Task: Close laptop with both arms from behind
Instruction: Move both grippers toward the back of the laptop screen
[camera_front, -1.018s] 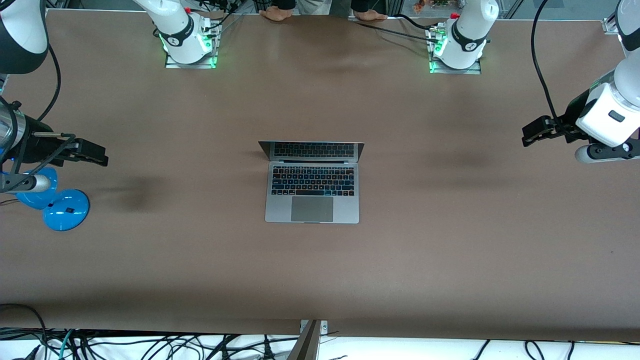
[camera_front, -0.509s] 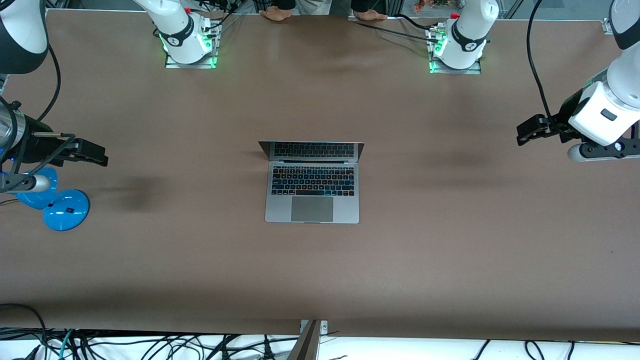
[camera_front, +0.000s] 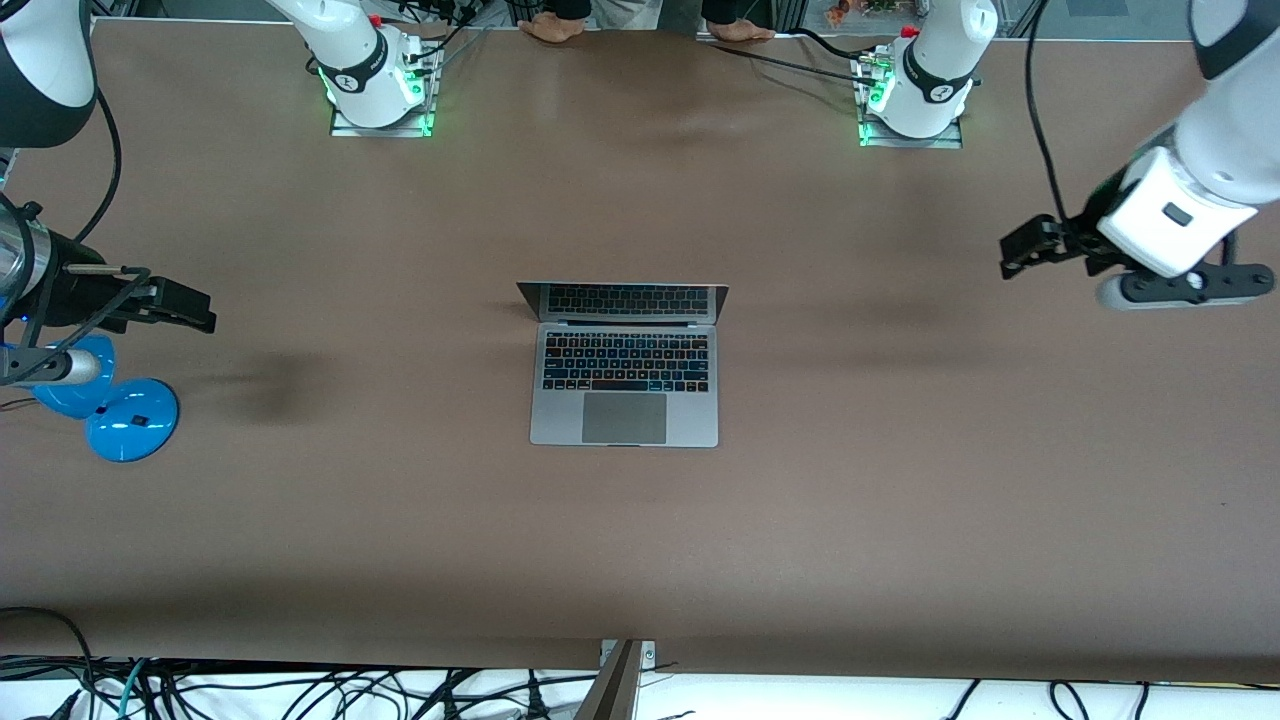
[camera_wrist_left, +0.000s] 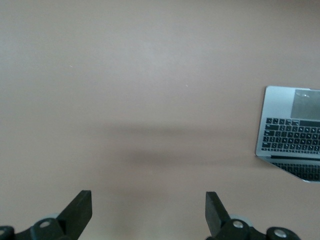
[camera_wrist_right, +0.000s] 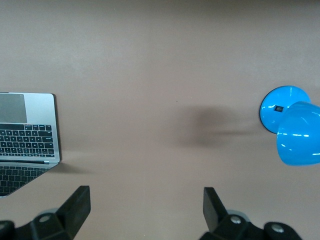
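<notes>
The silver-grey laptop (camera_front: 624, 385) stands open in the middle of the brown table, screen upright, keyboard and trackpad toward the front camera. It also shows in the left wrist view (camera_wrist_left: 292, 137) and the right wrist view (camera_wrist_right: 27, 140). My left gripper (camera_front: 1012, 259) is open and empty, up over bare table at the left arm's end, well apart from the laptop; its fingers (camera_wrist_left: 80, 210) are wide apart. My right gripper (camera_front: 200, 312) is open and empty over bare table at the right arm's end; its fingers (camera_wrist_right: 77, 202) are wide apart.
A blue desk lamp (camera_front: 120, 410) stands on the table under the right arm, also in the right wrist view (camera_wrist_right: 290, 125). A person's hands (camera_front: 550, 28) rest on the table edge between the two arm bases. Cables hang at the edge nearest the front camera.
My left gripper has moved toward the laptop and toward the robot bases' edge of the table. The right arm and the laptop have not moved.
</notes>
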